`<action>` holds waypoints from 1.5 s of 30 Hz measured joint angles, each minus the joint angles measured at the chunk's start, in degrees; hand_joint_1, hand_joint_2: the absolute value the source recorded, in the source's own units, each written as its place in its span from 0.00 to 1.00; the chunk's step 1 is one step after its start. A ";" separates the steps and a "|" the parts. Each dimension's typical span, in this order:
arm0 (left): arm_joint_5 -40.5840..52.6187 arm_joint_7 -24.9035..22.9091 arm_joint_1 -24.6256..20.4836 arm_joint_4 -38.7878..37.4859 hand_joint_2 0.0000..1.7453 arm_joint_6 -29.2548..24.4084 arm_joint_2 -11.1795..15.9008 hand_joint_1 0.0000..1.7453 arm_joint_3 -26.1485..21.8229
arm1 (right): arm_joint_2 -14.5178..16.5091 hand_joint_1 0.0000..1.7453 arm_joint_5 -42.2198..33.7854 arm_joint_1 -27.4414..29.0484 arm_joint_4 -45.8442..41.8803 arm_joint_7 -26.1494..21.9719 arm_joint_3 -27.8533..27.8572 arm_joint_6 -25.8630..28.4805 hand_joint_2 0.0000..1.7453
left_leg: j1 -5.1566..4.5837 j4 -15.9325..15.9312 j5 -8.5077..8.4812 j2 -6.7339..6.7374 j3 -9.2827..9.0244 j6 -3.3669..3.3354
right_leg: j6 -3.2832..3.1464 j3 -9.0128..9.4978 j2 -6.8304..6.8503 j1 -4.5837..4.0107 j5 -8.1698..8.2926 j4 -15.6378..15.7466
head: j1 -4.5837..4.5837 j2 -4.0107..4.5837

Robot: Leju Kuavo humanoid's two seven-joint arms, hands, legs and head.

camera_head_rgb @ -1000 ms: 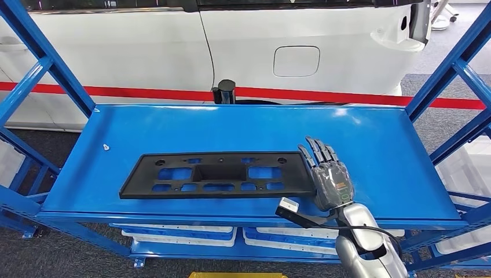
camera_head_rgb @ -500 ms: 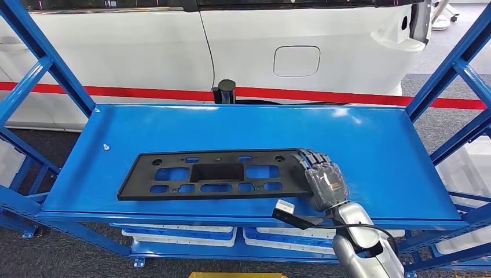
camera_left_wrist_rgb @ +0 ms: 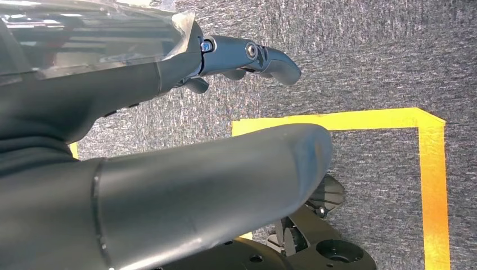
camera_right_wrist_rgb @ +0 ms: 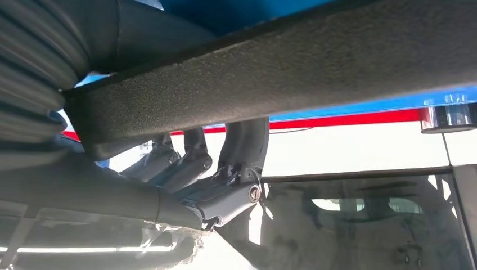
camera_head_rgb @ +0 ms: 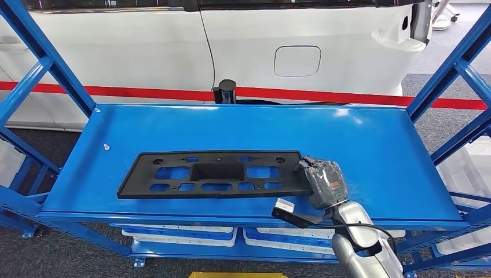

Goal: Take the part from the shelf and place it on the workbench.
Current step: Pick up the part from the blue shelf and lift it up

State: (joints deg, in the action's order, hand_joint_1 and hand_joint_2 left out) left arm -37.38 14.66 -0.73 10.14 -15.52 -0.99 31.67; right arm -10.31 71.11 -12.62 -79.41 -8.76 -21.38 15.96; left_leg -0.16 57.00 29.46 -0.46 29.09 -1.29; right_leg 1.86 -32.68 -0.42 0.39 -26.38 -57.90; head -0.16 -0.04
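Part [camera_head_rgb: 214,174], a long flat black plastic plate with many rectangular openings and small round holes, lies flat on the blue shelf [camera_head_rgb: 376,145], toward the front edge and left of the middle, its long side parallel to that edge; the right hand [camera_head_rgb: 322,180] is at the right end of the part, its fingers curled over that end from above, so the hand grips the plate at its short edge; in the right wrist view the rough black edge of the part [camera_right_wrist_rgb: 315,73] passes across the picture and the dark fingers [camera_right_wrist_rgb: 244,140] wrap around it; the silver right arm [camera_head_rgb: 365,246] comes up from below the shelf front; the left hand [camera_left_wrist_rgb: 169,185] hangs over grey carpet with yellow tape lines [camera_left_wrist_rgb: 433,169], its fingers apart and nothing between them; on the back of the right hand a small orange label shows under the clear cover, but its writing is too small to read; a small white object [camera_head_rgb: 106,147] lies on the shelf near the left side, well apart from the part; behind the shelf stands a white car [camera_head_rgb: 289,46] with a closed fuel flap [camera_head_rgb: 296,61], and a red stripe [camera_head_rgb: 145,92] runs along below it.
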 joint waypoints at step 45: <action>-1.01 0.07 -0.52 -0.42 1.00 -3.43 -1.04 0.00 -0.33 | 5.36 1.00 -25.50 7.51 -17.84 -1.24 13.69 9.23 1.00 | -0.02 0.01 0.00 -0.03 0.26 -0.01 | 0.00 -0.27 0.02 0.09 0.00 0.00 | 0.01 0.00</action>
State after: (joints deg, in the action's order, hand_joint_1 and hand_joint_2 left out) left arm -38.38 14.72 -1.24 9.73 -18.95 -2.03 31.34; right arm -4.96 45.61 -5.11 -97.25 -10.00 -7.68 25.19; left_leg -0.18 57.00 29.47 -0.49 29.34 -1.30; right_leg 1.86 -32.95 -0.39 0.49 -26.38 -57.90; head -0.15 -0.04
